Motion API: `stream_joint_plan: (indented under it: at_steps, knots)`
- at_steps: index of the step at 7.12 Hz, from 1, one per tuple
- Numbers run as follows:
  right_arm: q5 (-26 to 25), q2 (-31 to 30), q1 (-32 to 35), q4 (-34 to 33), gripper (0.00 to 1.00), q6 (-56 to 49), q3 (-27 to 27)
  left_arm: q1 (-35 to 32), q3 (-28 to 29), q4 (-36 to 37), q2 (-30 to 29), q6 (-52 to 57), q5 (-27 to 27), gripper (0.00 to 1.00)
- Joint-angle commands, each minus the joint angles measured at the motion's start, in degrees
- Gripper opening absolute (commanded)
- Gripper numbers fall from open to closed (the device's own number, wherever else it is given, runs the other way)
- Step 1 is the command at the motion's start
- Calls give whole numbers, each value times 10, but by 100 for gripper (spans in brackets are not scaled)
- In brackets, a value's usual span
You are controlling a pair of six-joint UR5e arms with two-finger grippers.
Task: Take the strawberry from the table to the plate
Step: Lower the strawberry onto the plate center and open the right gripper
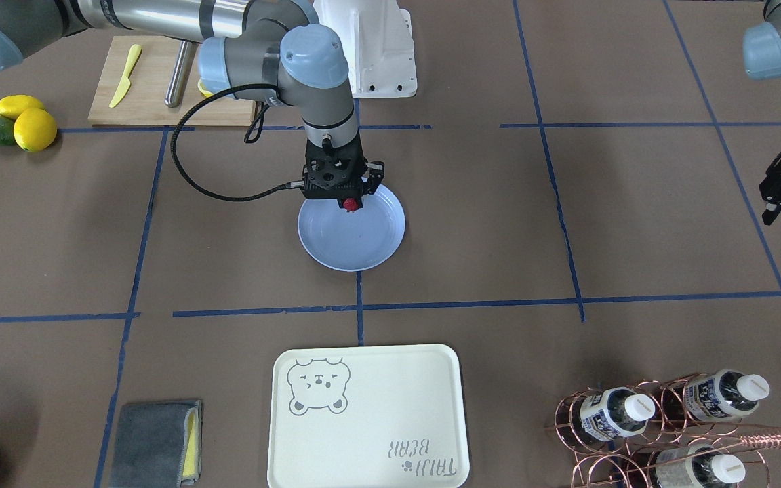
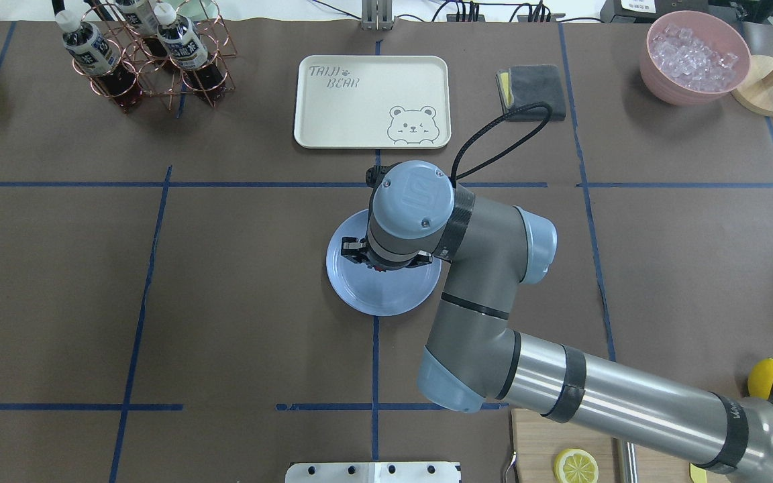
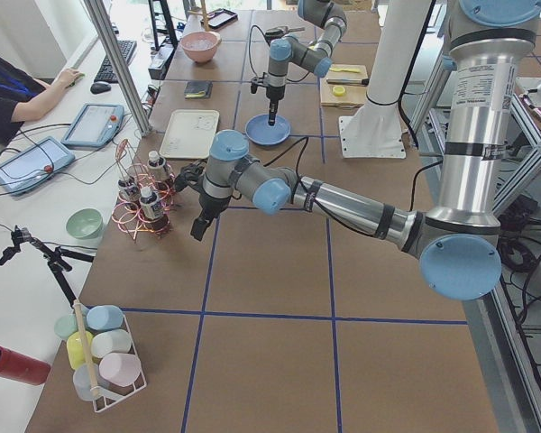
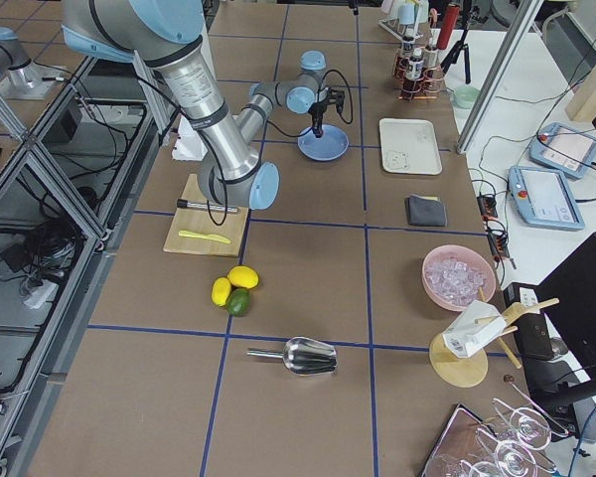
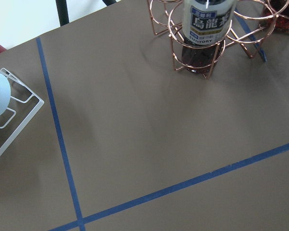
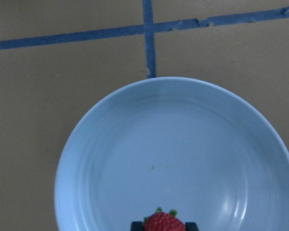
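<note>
Seen from across the table, on the far left two yellow lemons point(image 1: 33, 128) sit bunched with a dark green fruit, well clear of the work. Beside them is a pale wooden cutting board point(image 1: 153, 95) with a yellow plastic knife on it.

Toward the middle, the right gripper point(image 1: 349, 201) points straight down with its jaws pinching the small red strawberry point(image 1: 350, 204) with its green cap. The berry hangs over the robot-side part of the round light blue plate point(image 1: 363, 244), inside the rim. That looks to me like the spot for letting it go. It does not touch the plate yet.

The plate lies on the brown paper-covered table point(image 1: 499, 230) beside a crossing of blue tape lines. The cream rectangular bear tray point(image 1: 377, 420) is nearer the operators' side.

At the far right the left gripper point(image 1: 773, 200) hangs out of the way. Its jaws are spread wide.
</note>
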Motion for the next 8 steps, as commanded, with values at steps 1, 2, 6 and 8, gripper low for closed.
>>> stream_joint_plan:
  at_steps: [1, 2, 6, 8]
  knots:
    - [-4, 15, -3, 21, 0, 2, -39, -7, 5, 0, 0, 7, -2, 100]
    - [-13, 15, -3, 22, 0, -1, -39, -7, 9, -1, 0, 7, -1, 100]
    - [-36, 15, -2, 22, 73, 4, -42, -7, 17, -2, 0, 7, -1, 100]
    - [-35, 16, 1, 23, 100, 3, -41, -7, 17, -2, 0, 7, -1, 100]
